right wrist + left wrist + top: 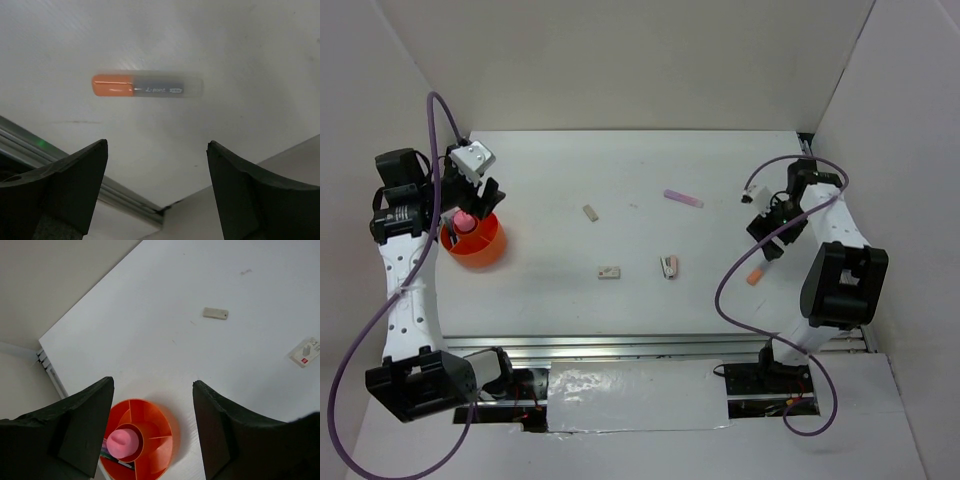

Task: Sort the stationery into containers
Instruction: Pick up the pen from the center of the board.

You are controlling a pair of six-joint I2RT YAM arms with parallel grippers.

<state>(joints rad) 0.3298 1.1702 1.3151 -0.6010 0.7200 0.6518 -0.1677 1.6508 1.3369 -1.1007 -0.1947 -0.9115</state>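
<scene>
The stationery (683,198) is lying spread out, some in the tub and some on the white table (550,160). The pink cylinder (124,442) is standing upright in the round middle cup of the orange tub (160,440). In one of the side parts of the tub, a few thin dark things (116,458) are lying. They may be pens, but a finger is hiding half of them.

The tub is sitting near the left edge of the table. Out on the table, a lilac pen (683,198) is lying by itself toward the back. A small pale block (591,213) is lying to the left of it. Two more small blocks (609,271) (669,267) are lying near each other in the middle. A short pen with an orange cap (147,86) is lying flat on the right side, close to the front rail (125,192).

The left gripper (152,385) is hanging over the tub. Its two dark fingers (85,425) are standing wide apart, and nothing is between them. They are not touching the tub or the pink cylinder.

The right gripper (157,145) is hanging over the orange-capped pen. Its fingers (250,185) are also standing wide apart and are holding nothing. The pen is lying on the table below them, not touching either finger.
</scene>
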